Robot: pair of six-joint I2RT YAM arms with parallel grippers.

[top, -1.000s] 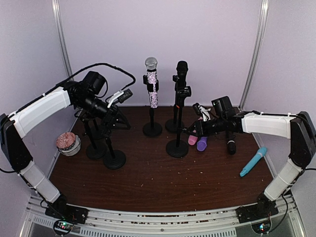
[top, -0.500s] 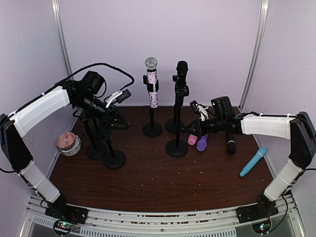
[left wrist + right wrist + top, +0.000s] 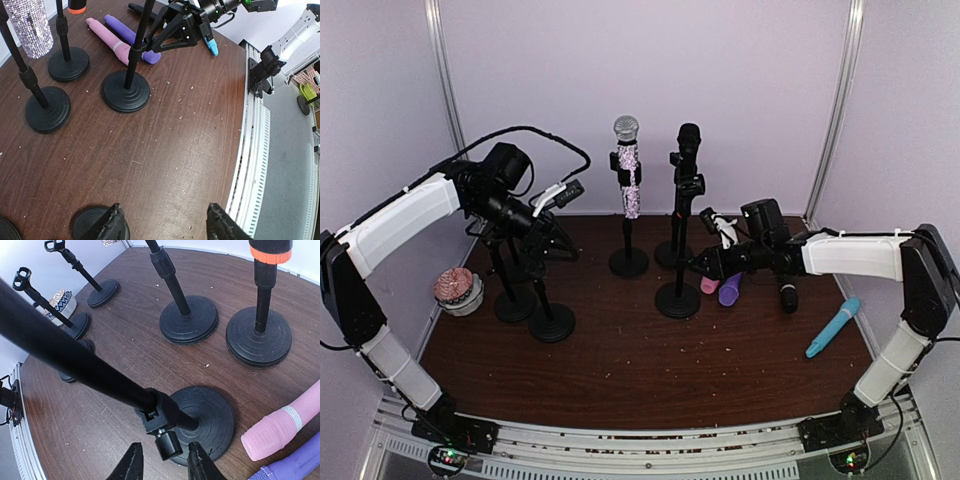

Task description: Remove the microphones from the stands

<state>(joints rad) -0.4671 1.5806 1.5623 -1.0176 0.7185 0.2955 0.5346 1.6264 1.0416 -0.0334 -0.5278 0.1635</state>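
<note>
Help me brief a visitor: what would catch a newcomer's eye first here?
A glittery microphone stands clipped upright at back centre, a black microphone beside it. The right gripper is at the front stand, a pink microphone and a purple microphone lying beside its base.

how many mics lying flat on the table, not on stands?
4. Pink mic and purple mic side by side right of the front stand base; black mic just right of them; blue mic near the right edge. Others may be hidden.
</note>
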